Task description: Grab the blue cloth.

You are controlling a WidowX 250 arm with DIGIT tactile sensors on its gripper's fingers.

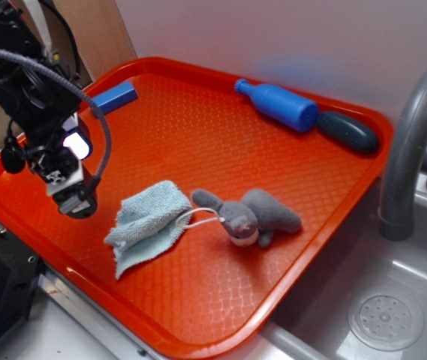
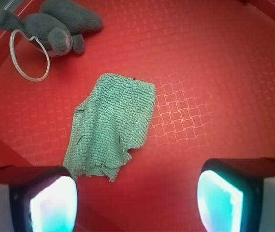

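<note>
A red tray [image 1: 288,247] with a waffle-textured floor rests beside a grey sink basin [image 1: 393,315], with a pale wall behind it. A grey faucet [image 1: 412,142] arches over the basin at the right. The tray carries every loose item listed below.

My arm [image 1: 25,97] stands over the left part of the tray, with a black cable looping around it. My gripper [image 2: 137,198] hangs above the tray floor, to the left of the blue cloth in the exterior view. In the wrist view the two fingers [image 2: 48,203] appear at the bottom corners, spread wide apart, with bare red tray between them. The gripper holds nothing and touches nothing.

The blue cloth [image 1: 149,223] lies crumpled in the near-left part of the tray. It is flat on the tray floor, with one corner folded. In the wrist view it [image 2: 113,123] sits ahead of the fingers, nearer the left one, and well clear of the right one.

A grey plush bunny [image 1: 254,215] lies on its side just right of the cloth. A white cord loop [image 1: 194,217] attached to the bunny reaches the cloth's right edge.

A blue bottle [image 1: 277,103] lies on its side along the far rim. A dark oval object [image 1: 348,131] lies just right of it, close to its base. A blue block [image 1: 114,97] rests at the far-left corner, partly behind my arm.
</note>
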